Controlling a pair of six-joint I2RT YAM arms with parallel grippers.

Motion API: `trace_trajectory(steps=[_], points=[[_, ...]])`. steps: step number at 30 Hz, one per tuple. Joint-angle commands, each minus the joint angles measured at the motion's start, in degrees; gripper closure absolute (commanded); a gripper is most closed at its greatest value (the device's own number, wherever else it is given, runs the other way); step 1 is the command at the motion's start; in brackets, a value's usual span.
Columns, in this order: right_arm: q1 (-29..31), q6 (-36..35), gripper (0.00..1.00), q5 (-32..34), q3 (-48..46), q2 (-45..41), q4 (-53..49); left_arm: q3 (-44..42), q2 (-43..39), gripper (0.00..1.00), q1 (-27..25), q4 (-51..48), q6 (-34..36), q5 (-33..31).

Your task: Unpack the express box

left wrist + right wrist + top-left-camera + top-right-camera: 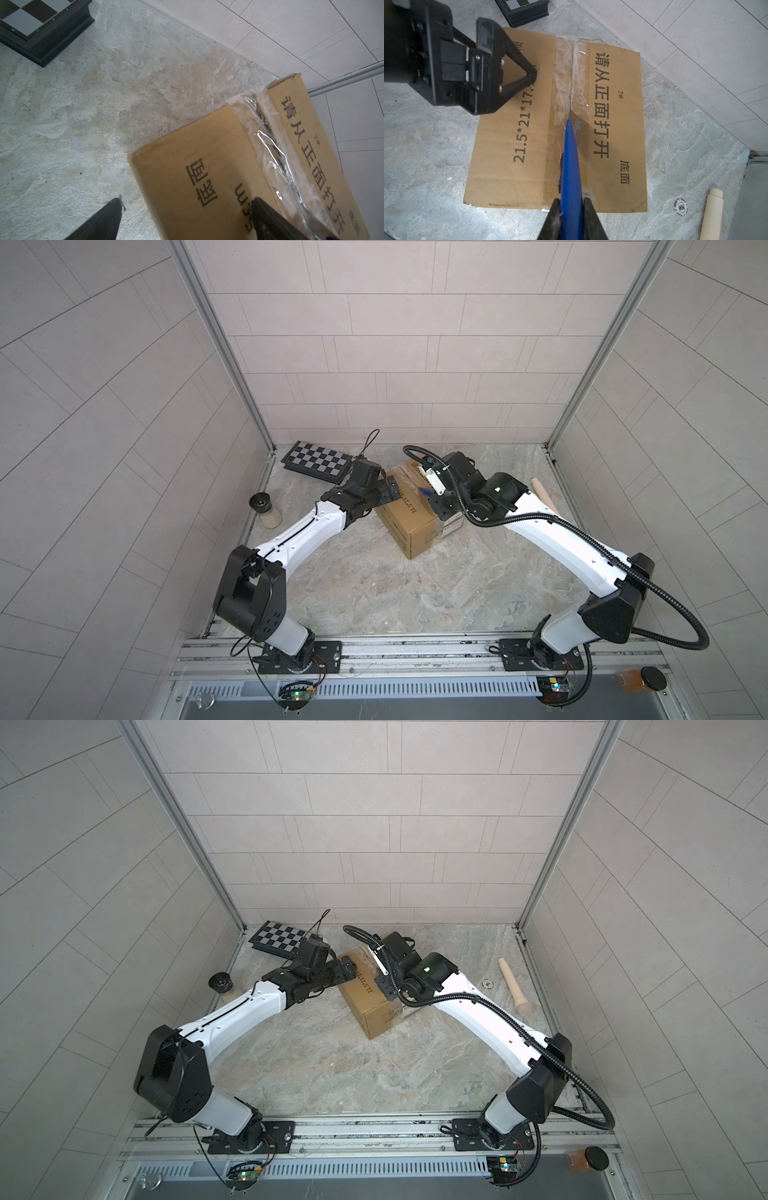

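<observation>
Right wrist shows chip [681,207], roller [711,218] near express box [512,166].

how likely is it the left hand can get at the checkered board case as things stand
Probably yes. The left hand is open and empty, straddling an edge of the express box, and the checkered board case lies close by with only bare table between them.

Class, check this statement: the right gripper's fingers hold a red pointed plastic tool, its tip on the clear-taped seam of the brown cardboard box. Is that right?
Wrong colour: the pointed plastic tool is blue, not red, as the right wrist view shows. The rest holds: the fingers of the right gripper grip it, and its tip sits on the clear-taped seam of the brown cardboard box.
</observation>
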Motion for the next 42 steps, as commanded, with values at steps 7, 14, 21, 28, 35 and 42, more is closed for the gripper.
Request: trace_trajectory(steps=[7,14,21,28,35,42], points=[[0.9,0.0,1.0,1.2,-1.0,-0.3,-3.5,-1.8,2.2,0.0,0.4,-4.5,0.5,-1.3],[1.4,0.0,1.0,-0.6,-0.4,3.6,0.8,-2.2,-0.2,0.0,0.4,-0.8,0.3,2.6],[1.4,-1.3,1.0,-1.6,-0.4,3.4,1.3,1.7,-3.8,0.0,0.4,-2.5,3.0,3.7],[1.4,-2.3,1.0,-5.2,0.6,3.3,1.9,3.0,-5.9,0.0,0.4,-3.3,3.8,2.5],[1.8,-2.2,1.0,-3.6,2.6,4.2,-0.1,9.3,1.3,0.0,-1.1,-11.8,4.4,-4.6],[2.9,-1.2,1.0,-0.8,2.5,3.7,-1.3,11.2,5.6,0.01,-3.5,-17.0,5.4,-9.4]])
